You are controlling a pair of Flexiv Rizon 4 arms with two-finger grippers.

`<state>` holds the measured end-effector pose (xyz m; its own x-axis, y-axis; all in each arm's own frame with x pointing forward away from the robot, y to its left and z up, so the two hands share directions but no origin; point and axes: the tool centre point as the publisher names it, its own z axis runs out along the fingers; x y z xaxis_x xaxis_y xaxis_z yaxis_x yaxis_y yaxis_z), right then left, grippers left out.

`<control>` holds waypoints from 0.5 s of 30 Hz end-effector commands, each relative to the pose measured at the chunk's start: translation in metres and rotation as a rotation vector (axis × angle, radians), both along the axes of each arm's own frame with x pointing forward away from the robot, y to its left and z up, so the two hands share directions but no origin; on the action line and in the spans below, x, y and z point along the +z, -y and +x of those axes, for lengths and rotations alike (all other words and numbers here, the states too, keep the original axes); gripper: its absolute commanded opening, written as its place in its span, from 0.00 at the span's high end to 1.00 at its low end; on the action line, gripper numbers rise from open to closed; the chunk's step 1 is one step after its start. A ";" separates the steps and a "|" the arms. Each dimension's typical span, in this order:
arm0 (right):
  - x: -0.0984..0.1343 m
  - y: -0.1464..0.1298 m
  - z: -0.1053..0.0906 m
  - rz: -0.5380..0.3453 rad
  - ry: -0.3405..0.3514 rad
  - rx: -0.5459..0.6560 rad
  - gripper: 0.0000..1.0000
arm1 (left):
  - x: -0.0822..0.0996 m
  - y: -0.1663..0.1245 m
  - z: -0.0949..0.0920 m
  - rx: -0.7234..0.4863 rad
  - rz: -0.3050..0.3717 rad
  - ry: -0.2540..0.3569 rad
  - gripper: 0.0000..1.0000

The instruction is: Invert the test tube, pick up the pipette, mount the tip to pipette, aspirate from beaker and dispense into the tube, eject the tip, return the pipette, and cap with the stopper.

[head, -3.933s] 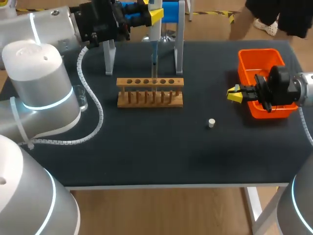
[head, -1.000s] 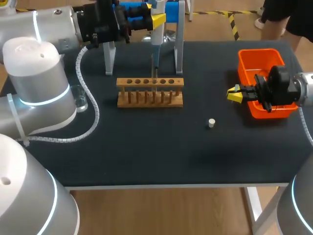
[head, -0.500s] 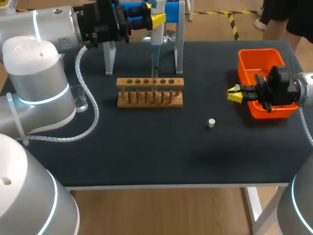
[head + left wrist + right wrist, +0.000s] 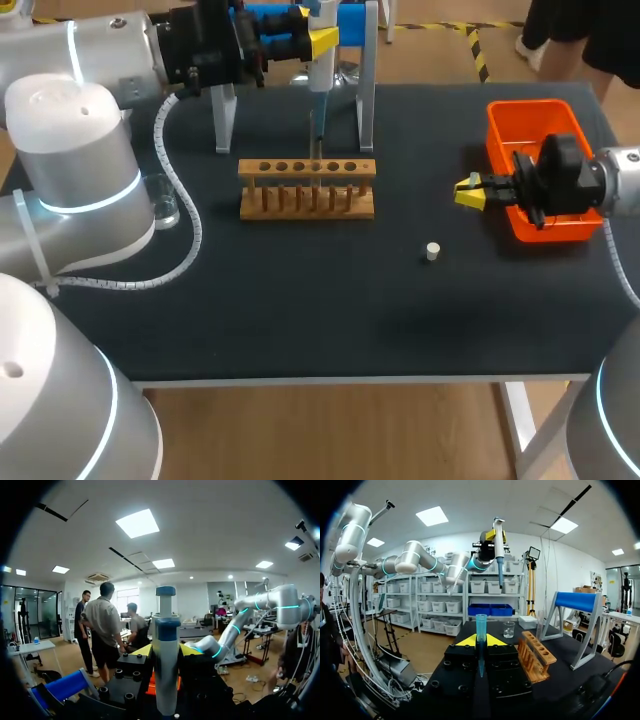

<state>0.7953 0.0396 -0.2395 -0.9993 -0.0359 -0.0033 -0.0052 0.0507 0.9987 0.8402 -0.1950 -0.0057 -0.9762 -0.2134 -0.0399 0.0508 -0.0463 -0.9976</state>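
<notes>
Dark table [image 4: 300, 320], arms at either side; left jaws clenched on the pipette [image 4: 165, 670], upright between them; right jaws grasp the blue tip [image 4: 480, 630], standing upright between them, orange bin [image 4: 500, 120] just behind. Tip not yet mounted. Risks, judged: tip bore and pipette nozzle off-axis at meeting, so the tip wedges crooked or pops from the jaws; a light grip could let it slide; rack [image 4: 307, 168] ahead of the right jaws could be clipped in passing.

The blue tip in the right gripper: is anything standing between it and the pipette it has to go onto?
Nothing visible does. The right gripper holds the blue tip, and the pipette hangs in open air ahead, held high by the left gripper. The wooden rack and beaker stand lower, on the table.
</notes>
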 end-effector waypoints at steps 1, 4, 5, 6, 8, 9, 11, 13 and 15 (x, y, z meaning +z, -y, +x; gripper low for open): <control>0.002 -0.014 -0.001 -0.011 0.004 -0.010 1.00 | 0.000 -0.001 0.000 -0.003 0.000 0.001 1.00; 0.003 -0.024 0.000 -0.015 0.008 -0.011 1.00 | 0.000 -0.001 0.000 -0.003 0.000 0.001 1.00; 0.003 -0.026 0.000 -0.016 0.008 -0.012 1.00 | 0.000 -0.001 0.000 -0.003 0.000 0.001 1.00; 0.003 -0.029 0.001 -0.016 0.008 -0.013 1.00 | 0.000 -0.001 0.000 -0.003 0.000 0.001 1.00; 0.003 -0.037 0.001 -0.017 0.008 -0.014 1.00 | 0.000 -0.001 0.000 -0.003 0.000 0.001 1.00; 0.003 -0.041 0.001 -0.017 0.007 -0.014 1.00 | 0.000 -0.001 0.000 -0.003 0.000 0.001 1.00; 0.003 -0.049 0.001 -0.019 0.007 -0.013 1.00 | 0.000 -0.001 0.000 -0.003 0.000 0.001 1.00; 0.004 -0.056 0.001 -0.018 0.006 -0.010 1.00 | 0.000 -0.001 0.000 -0.003 0.000 0.001 1.00; 0.006 -0.063 0.002 -0.011 -0.001 -0.007 1.00 | 0.000 -0.001 0.000 -0.003 0.000 0.001 1.00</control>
<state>0.7938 0.0917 -0.2332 -0.9995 -0.0319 -0.0043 -0.0063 0.0618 0.9981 0.8402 -0.1950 -0.0057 -0.9762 -0.2134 -0.0398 0.0508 -0.0463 -0.9976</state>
